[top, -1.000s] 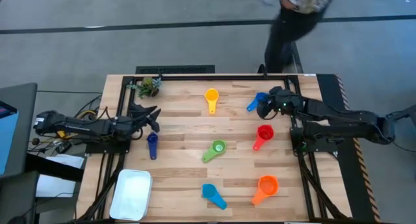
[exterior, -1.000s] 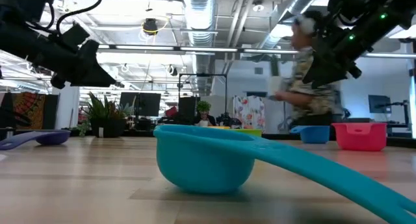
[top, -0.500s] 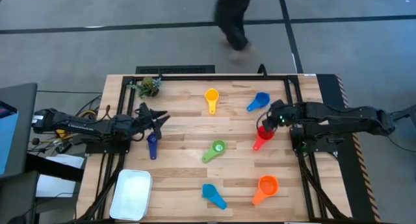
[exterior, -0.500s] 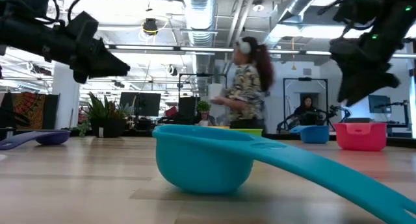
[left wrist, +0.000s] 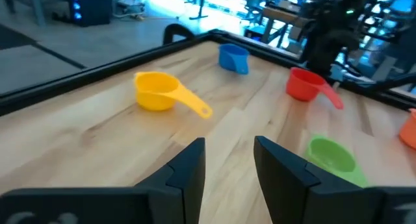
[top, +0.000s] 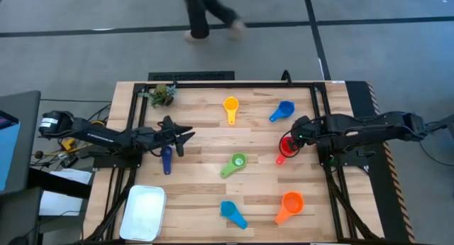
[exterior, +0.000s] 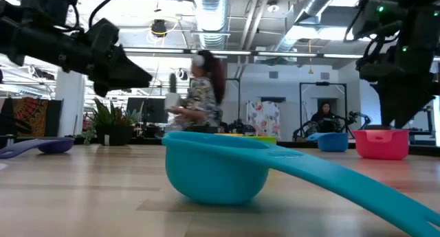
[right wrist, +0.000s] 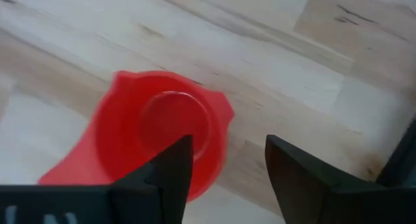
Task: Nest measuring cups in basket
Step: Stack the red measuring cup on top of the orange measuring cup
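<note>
Several measuring cups lie apart on the wooden table: yellow, blue, red, green, orange, light blue and dark blue. The white basket sits at the near left corner. My left gripper is open and level, above the table just right of the dark blue cup's far end. My right gripper is open, pointing down over the red cup, one finger over its rim and the other beside it.
A small green plant clump sits at the far left corner. Black frame rails run along the table's far, left and right edges. A person walks in the room behind the table. Bare wood lies between the cups.
My right gripper has moved from the blue cup toward the near edge and come down over the red cup. My left gripper has reached toward the table's right, past the dark blue cup. No cup has moved. The person has walked leftward behind the table.
</note>
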`<state>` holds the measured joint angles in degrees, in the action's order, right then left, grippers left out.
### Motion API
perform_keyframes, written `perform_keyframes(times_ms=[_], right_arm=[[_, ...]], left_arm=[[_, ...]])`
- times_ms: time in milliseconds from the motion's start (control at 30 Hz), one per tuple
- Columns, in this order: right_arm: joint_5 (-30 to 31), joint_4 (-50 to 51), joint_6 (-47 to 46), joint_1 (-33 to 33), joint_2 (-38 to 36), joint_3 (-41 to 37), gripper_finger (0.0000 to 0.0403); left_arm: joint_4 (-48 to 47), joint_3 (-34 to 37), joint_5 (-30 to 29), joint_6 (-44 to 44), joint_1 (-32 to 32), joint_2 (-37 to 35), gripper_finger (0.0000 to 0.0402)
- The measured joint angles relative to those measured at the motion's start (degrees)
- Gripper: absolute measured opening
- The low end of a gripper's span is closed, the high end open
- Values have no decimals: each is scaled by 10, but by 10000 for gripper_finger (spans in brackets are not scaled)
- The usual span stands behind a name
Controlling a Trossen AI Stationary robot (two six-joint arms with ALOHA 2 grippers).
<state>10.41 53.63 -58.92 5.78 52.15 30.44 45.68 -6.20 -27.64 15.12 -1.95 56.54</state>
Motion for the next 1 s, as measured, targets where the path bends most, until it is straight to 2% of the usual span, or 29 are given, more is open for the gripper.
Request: perform_keyframes(times_ms=[133,300,433,600,667,833,1000], right_arm=[[1,-1,-1,0,41,0,225],[0,-8,-2,-4,82,0,199],[0,-29,3,-14,100,0,148],[-4,-30,12,-39,110,3,47],[-9,-22,13,-57,109,16,17],[-15,31,-12,-124,105,92,19],[-50,73,-100,-236,113,165,10]], left_arm=[[13,-38,2,-11,0,62,137],[15,-93,21,-20,0,128,144],[16,-142,26,-21,0,183,144],[14,-205,40,-24,0,256,144],[14,-231,52,-24,-3,285,144],[13,-291,66,-20,-27,342,144],[9,-330,64,-20,-61,368,144]])
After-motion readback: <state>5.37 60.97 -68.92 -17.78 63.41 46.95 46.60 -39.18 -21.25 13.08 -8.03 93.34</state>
